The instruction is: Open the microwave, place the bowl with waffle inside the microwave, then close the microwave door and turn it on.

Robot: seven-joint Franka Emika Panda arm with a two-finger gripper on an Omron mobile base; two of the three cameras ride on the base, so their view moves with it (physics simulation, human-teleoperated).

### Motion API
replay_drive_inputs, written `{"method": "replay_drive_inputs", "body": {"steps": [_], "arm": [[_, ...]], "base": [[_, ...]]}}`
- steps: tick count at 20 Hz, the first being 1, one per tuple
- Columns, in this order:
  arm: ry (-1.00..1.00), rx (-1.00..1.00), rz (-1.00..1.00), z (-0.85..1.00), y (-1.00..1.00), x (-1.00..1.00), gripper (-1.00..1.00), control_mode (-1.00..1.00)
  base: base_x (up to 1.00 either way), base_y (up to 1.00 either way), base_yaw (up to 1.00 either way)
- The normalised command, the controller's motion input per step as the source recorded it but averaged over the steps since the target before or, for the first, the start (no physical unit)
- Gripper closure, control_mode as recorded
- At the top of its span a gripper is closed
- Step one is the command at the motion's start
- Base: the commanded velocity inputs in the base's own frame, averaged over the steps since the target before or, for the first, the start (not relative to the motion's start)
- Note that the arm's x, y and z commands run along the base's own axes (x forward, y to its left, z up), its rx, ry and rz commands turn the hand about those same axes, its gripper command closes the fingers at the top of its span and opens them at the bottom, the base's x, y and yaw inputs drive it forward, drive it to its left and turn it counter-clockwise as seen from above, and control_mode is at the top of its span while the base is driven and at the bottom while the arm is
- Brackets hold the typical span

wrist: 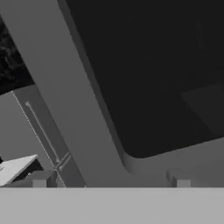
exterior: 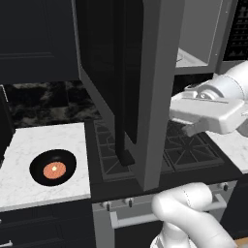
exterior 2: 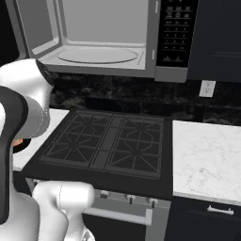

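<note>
The microwave (exterior 2: pixel 101 42) hangs above the stove with its pale grey interior showing. The microwave door (exterior: pixel 155 97) stands swung far out, with its black bar handle (exterior: pixel 120 97) on the left face. My white hand (exterior: pixel 206 110) is right of the door, just off its inner side. My gripper (wrist: pixel 109 179) is open, its fingertips (wrist: pixel 41 178) wide apart and close to the door's grey frame (wrist: pixel 65 100) and dark glass (wrist: pixel 153 65), with nothing held. The black bowl (exterior: pixel 53 168) holding the waffle (exterior: pixel 54 170) sits on the white counter left of the stove.
A black gas stove (exterior 2: pixel 108 141) lies under the microwave. White marble counters (exterior 2: pixel 207 160) flank it. The button panel (exterior 2: pixel 176 33) is at the microwave's right edge. Dark cabinets (exterior: pixel 38 38) hang at the upper left. The open door stands between my hand and the bowl.
</note>
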Motion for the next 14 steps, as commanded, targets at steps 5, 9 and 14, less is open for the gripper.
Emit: {"method": "replay_drive_inputs", "body": {"steps": [5, 9, 14], "arm": [[0.23, -0.06, -0.02, -0.02, -0.55, 0.25, -1.0, -1.0], [0.43, -0.34, -0.55, -0.55, -0.15, 0.44, -1.0, -1.0], [0.2, -0.35, -0.47, -0.95, -0.12, 0.87, -1.0, -1.0]], "base": [[0.0, 0.0, 0.0], [0.0, 0.0, 0.0], [0.0, 0.0, 0.0]]}}
